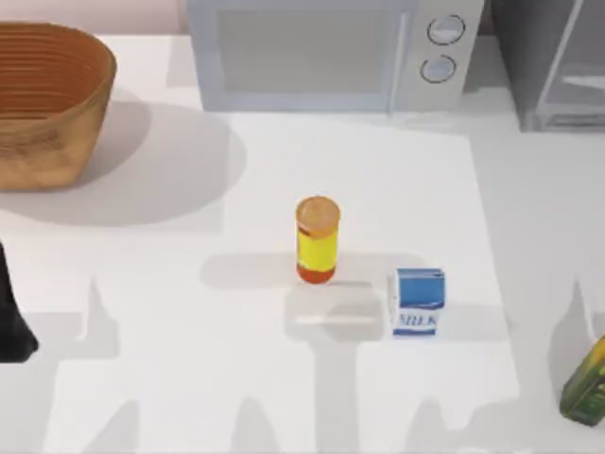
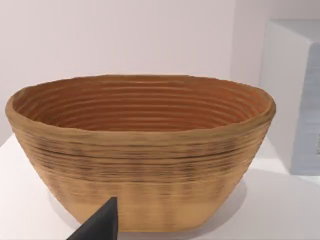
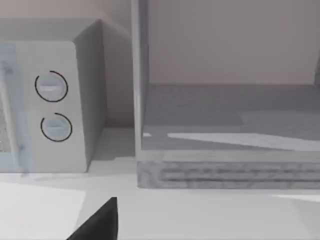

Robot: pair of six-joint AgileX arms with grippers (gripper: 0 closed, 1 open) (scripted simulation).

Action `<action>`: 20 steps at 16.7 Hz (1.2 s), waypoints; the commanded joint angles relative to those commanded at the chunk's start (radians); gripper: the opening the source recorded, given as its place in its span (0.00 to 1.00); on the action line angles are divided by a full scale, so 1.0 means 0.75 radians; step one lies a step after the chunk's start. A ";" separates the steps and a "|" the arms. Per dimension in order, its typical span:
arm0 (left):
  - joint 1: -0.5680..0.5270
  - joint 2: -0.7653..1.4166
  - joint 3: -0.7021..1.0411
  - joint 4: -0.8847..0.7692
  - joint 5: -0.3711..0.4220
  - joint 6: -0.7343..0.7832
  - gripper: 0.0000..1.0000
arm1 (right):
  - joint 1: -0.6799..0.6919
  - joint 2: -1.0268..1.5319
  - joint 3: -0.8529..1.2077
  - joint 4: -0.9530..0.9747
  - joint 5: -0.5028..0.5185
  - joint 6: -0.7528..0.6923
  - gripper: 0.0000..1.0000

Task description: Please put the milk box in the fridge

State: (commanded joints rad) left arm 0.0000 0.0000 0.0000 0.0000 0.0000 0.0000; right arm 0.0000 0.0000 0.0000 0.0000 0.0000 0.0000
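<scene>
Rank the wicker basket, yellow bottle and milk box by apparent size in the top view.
1. Wicker basket, by far the largest, though cut off by the frame edge.
2. and 3. Yellow bottle and milk box look nearly alike; the bottle may be slightly taller.

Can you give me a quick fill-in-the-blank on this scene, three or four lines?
1. The milk box stands to the ___ of the yellow bottle in the top view.
2. The bottle's lid is ___.
3. The microwave has ___ round knobs.
4. At the table's far left stands a woven ___.

Missing words: right; orange; two; basket
</scene>
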 joint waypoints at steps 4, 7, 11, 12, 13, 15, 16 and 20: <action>0.000 0.000 0.000 0.000 0.000 0.000 1.00 | 0.035 0.039 0.014 0.038 0.022 0.011 1.00; 0.000 0.000 0.000 0.000 0.000 0.000 1.00 | 0.162 0.200 0.062 0.180 0.112 0.049 1.00; 0.000 0.000 0.000 0.000 0.000 0.000 1.00 | 0.415 0.586 0.152 0.482 0.318 0.118 1.00; 0.000 0.000 0.000 0.000 0.000 0.000 1.00 | 0.486 0.708 0.177 0.571 0.381 0.136 1.00; 0.000 0.000 0.000 0.000 0.000 0.000 1.00 | 0.558 0.839 0.202 0.666 0.448 0.154 1.00; 0.000 0.000 0.000 0.000 0.000 0.000 1.00 | 0.703 1.121 0.254 0.863 0.589 0.188 1.00; 0.000 0.000 0.000 0.000 0.000 0.000 1.00 | 0.774 1.270 0.280 0.965 0.661 0.204 1.00; 0.000 0.000 0.000 0.000 0.000 0.000 1.00 | 1.043 1.890 0.381 1.373 0.951 0.258 1.00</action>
State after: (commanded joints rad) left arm 0.0000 0.0000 0.0000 0.0000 0.0000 0.0000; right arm 0.7823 1.4172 0.2856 1.0297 0.7129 0.1934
